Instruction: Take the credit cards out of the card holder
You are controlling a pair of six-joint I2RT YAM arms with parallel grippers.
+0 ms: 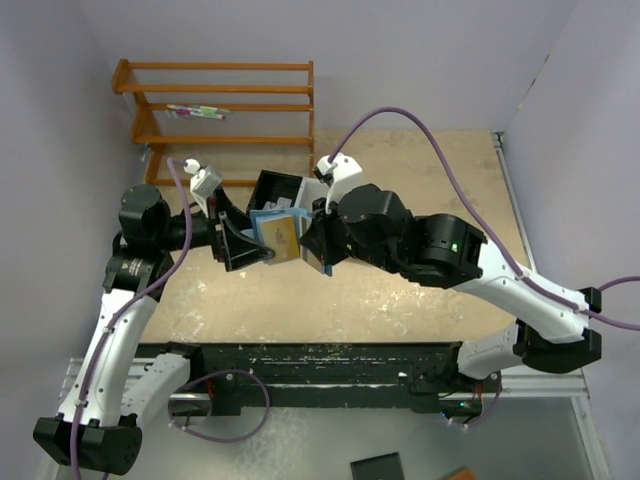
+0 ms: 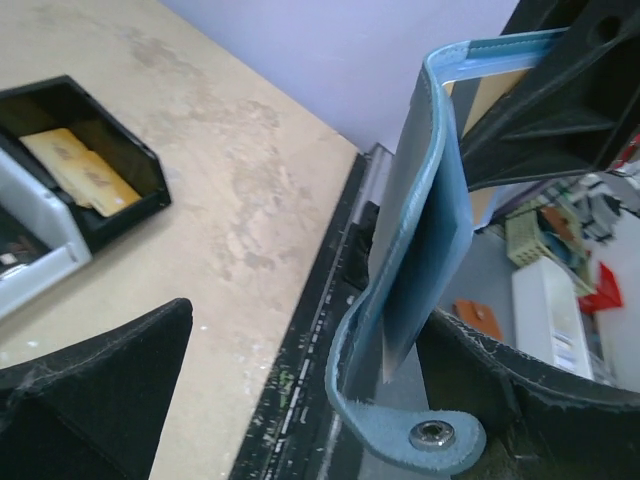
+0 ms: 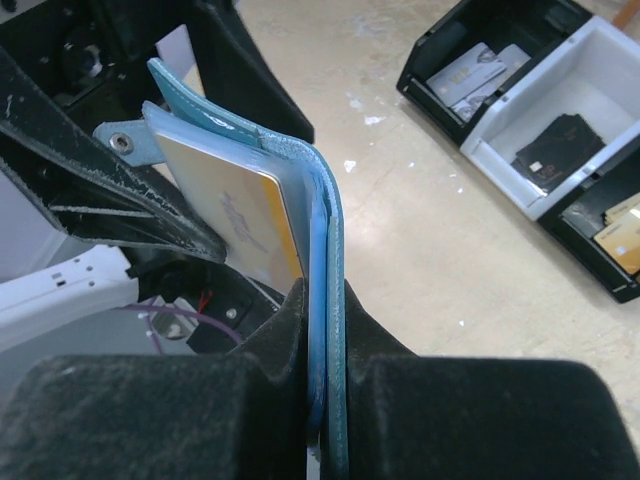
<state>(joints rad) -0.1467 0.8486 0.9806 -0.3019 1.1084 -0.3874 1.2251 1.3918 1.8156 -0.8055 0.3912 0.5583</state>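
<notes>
The blue card holder [image 1: 262,222] hangs in the air, folded open, with my right gripper [image 1: 318,238] shut on its spine edge [image 3: 326,250]. A gold-tan credit card [image 3: 240,215] sits in its inner pocket, partly sticking out. My left gripper [image 1: 250,238] stands wide open around the holder's free end. In the left wrist view the holder [image 2: 420,230] lies close against the right-hand finger [image 2: 540,400], and its snap tab [image 2: 430,435] hangs low. The other finger [image 2: 100,390] is well apart from it. More gold cards [image 2: 80,170] lie in the tray.
A black-and-white three-compartment tray [image 3: 610,50] stands on the table behind the grippers, with cards in each compartment. A wooden rack [image 1: 225,105] stands at the back left. A black rail [image 1: 330,365] runs along the table's near edge.
</notes>
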